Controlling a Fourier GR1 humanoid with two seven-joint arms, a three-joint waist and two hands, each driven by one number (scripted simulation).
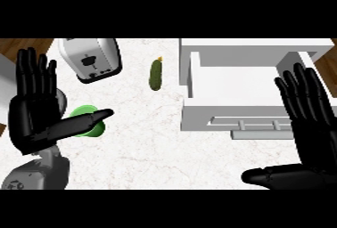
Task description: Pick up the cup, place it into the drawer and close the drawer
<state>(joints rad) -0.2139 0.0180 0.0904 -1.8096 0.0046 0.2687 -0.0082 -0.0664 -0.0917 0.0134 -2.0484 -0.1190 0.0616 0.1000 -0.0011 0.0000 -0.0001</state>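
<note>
I see the green cup [87, 120] on the counter [151, 147], partly behind my left hand [33, 111]; both hands open, holding nothing. The thumb may knock it over. My right hand [306, 116] rests over the open drawer [230, 80].

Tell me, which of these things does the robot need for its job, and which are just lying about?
Needed: green cup, white drawer, left hand, right hand.
Lying about: toaster, cucumber.
</note>
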